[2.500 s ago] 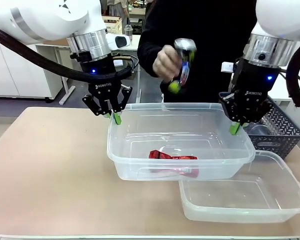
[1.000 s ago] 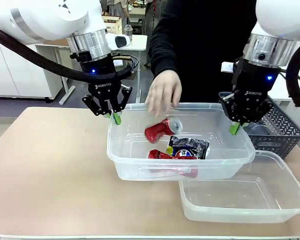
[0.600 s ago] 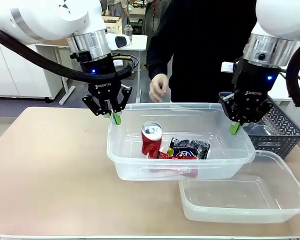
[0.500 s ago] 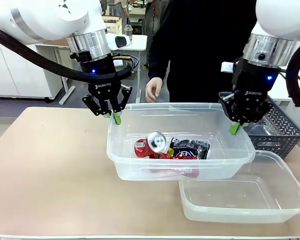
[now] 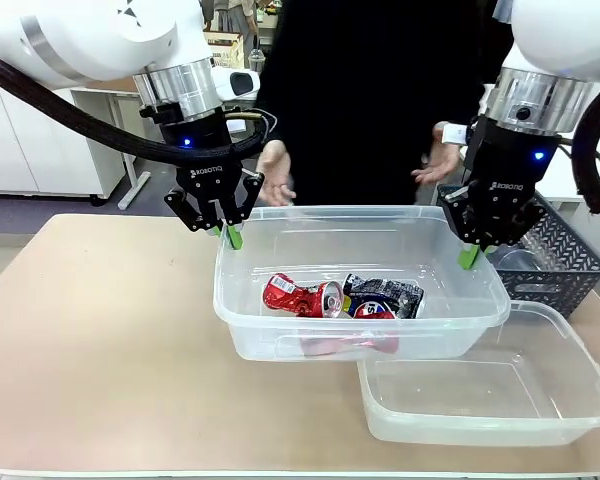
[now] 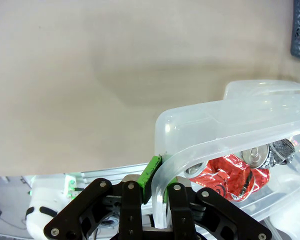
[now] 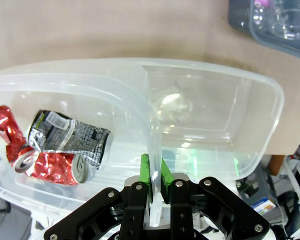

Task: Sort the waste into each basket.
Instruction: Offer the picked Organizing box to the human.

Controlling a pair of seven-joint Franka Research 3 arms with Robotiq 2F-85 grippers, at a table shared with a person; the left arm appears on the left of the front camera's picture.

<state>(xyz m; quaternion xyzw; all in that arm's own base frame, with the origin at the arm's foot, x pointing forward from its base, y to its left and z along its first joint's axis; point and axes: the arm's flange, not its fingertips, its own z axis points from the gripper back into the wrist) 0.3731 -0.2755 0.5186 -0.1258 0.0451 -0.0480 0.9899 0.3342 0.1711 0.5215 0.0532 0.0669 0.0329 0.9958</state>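
Left gripper [image 5: 230, 238], right gripper [image 5: 469, 258] both clamped on tub [image 5: 242, 320] rim

Two clear tubs [image 5: 238, 305] [image 5: 580, 415], three crushed cans [image 5: 300, 296] [image 5: 385, 292] [image 5: 348, 344], one lattice basket [image 5: 570, 263], two robot hands [image 5: 230, 238] [image 5: 470, 257]

L pincer [image 5: 227, 236] + R pincer [image 5: 469, 257] clamp tub [image 5: 242, 312] rim | crushed cans [image 5: 298, 296] inside
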